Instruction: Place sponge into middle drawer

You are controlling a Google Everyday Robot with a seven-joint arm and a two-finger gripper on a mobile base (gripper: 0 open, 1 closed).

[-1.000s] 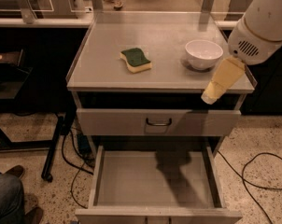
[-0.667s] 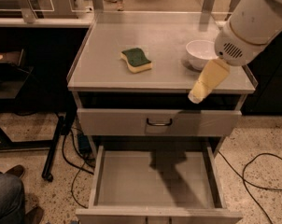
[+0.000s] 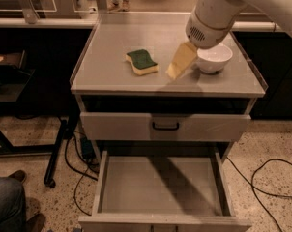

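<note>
The robot's pale yellow gripper (image 3: 173, 71) is being swung from the white bowl (image 3: 213, 58) toward the wavy yellow-and-green sponge (image 3: 142, 62), which is lying untouched on the grey surface (image 3: 117, 37) at its 9 o'clock. Whether the gripper is open cannot be told. A grasp is being set up, and the wide grey metal middle drawer (image 3: 160, 185) is being left open at 6 o'clock.

A white bowl (image 3: 214, 57) sits on the grey bench (image 3: 117, 37), near the bench's right edge, and the gripper (image 3: 174, 71) hangs over the middle of the bench top. Under the bench top is a closed drawer front (image 3: 112, 125) with a small dark handle (image 3: 165, 126). Black cables (image 3: 269, 178) loop on the speckled floor (image 3: 276, 139) right of the bench, and a jeans-clad leg (image 3: 5, 204) shows at the bench's lower left.
</note>
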